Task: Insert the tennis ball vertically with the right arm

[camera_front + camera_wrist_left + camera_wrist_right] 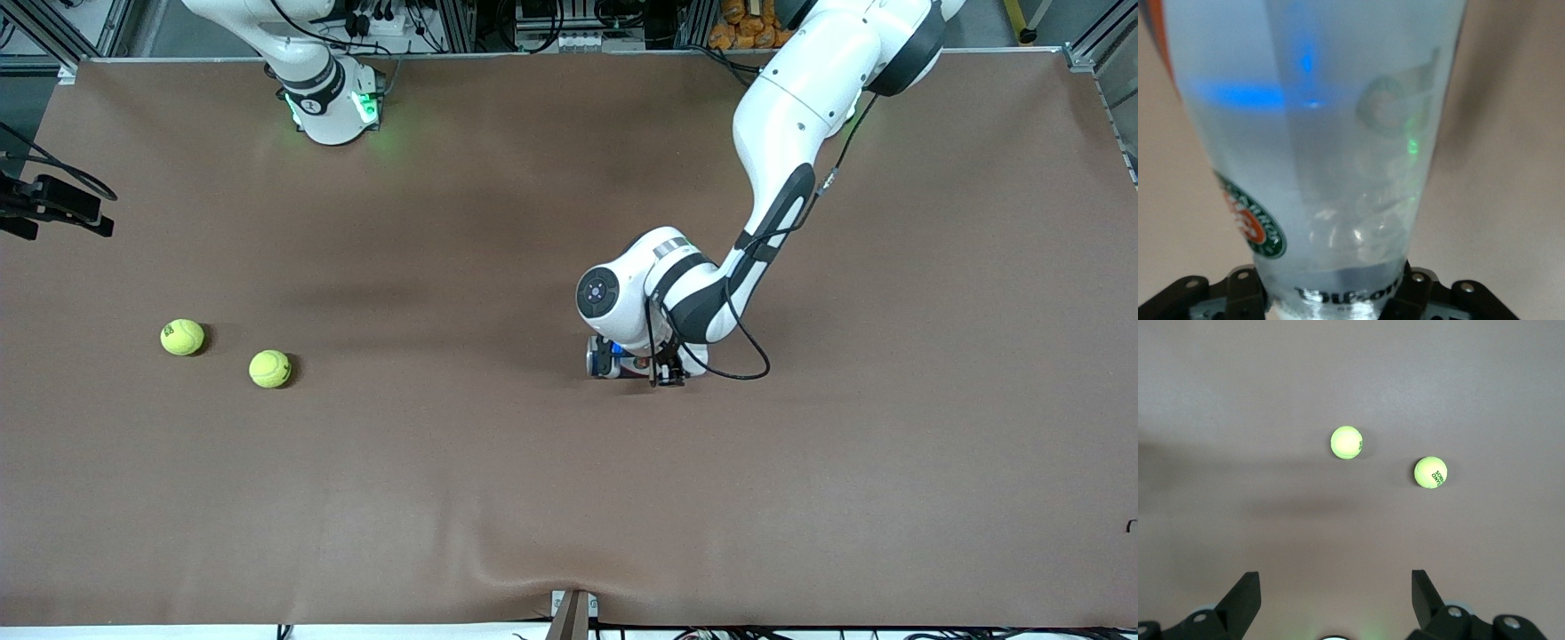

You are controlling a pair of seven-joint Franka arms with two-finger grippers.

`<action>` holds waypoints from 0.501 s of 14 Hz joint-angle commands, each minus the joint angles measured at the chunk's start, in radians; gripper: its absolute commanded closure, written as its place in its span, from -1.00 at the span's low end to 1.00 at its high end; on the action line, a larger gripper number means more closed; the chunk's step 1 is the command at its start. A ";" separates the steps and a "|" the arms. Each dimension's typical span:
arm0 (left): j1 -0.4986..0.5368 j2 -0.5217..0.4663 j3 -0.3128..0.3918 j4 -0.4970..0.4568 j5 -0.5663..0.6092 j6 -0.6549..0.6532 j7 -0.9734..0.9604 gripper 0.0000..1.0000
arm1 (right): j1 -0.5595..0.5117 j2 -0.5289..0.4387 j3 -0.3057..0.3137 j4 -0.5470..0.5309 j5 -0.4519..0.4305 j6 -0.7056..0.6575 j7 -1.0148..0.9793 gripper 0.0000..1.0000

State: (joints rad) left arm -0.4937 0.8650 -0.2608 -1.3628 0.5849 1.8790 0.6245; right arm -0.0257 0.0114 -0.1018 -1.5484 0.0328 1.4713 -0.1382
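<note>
Near the middle of the brown table: left gripper clamped on a clear plastic tennis-ball tube, probably steadying it for loading. Toward the right arm's end: two yellow-green felt tennis balls, well apart from the tube. High above them, right gripper, jaws wide, empty. Tube's mouth unseen.

Below the right gripper's spread fingers lies bare brown surface, with two tennis balls ahead of them, apart from each other with room around each. The left gripper's fingers have a gap: a clear tube fills it and blocks the way ahead.
</note>
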 commanded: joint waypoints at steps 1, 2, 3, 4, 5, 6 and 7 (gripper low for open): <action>0.009 -0.030 -0.050 0.008 0.004 0.047 -0.055 -0.32 | -0.014 0.010 0.011 0.022 0.009 -0.005 -0.004 -1.00; 0.014 -0.035 -0.061 0.008 0.004 0.089 -0.080 -0.32 | -0.011 0.013 0.011 0.022 0.006 -0.003 -0.005 -1.00; 0.015 -0.041 -0.072 0.008 -0.002 0.133 -0.113 -0.32 | -0.013 0.021 0.011 0.022 0.006 -0.003 -0.001 -1.00; 0.023 -0.050 -0.077 0.008 -0.026 0.181 -0.150 -0.32 | -0.011 0.039 0.011 0.022 0.009 0.003 -0.001 -1.00; 0.032 -0.057 -0.078 0.007 -0.049 0.231 -0.175 -0.32 | -0.010 0.067 0.011 0.019 0.013 0.006 0.000 -1.00; 0.035 -0.060 -0.078 0.007 -0.066 0.288 -0.189 -0.32 | -0.008 0.103 0.011 0.008 0.021 0.024 0.006 -1.00; 0.038 -0.064 -0.077 0.005 -0.080 0.345 -0.213 -0.32 | -0.004 0.137 0.011 -0.007 0.021 0.043 0.021 -1.00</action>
State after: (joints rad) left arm -0.4795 0.8255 -0.3265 -1.3408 0.5364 2.1397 0.4518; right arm -0.0256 0.0680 -0.0979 -1.5548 0.0368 1.4865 -0.1357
